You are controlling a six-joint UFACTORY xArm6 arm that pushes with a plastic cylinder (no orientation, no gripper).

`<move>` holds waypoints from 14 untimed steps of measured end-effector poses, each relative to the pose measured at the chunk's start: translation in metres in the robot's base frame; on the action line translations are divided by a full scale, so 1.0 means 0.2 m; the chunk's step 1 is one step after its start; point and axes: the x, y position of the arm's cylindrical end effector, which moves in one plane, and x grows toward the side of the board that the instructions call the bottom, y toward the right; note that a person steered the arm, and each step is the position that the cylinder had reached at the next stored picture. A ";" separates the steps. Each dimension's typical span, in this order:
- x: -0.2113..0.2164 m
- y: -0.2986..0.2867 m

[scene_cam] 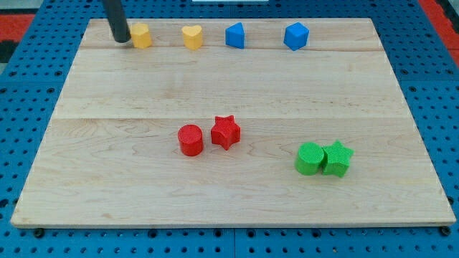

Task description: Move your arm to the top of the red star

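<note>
Eight blocks sit on our wooden board [107,165], and my tip [122,40] is at the far left, touching the left side of a yellow block [142,35]. No fingers here, just a bare rod. Along the far edge, rightward, we see a yellow heart [192,36] and two blue blocks [235,35] [295,36]. The red star [225,132] lies mid-board, just right of the red cylinder [191,140], well apart from my tip. Near right, a green cylinder [310,158] touches a green star [337,158]

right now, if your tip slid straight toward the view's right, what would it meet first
My tip sits at the view's top left, right beside the yellow block, which it would likely meet first, almost at once. The red star lies far off that line.
</note>
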 end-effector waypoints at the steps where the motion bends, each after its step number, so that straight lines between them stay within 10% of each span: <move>1: 0.00 0.10; 3: 0.02 0.10; 5: 0.56 0.18; 12: 0.50 0.67; 14: 0.61 1.23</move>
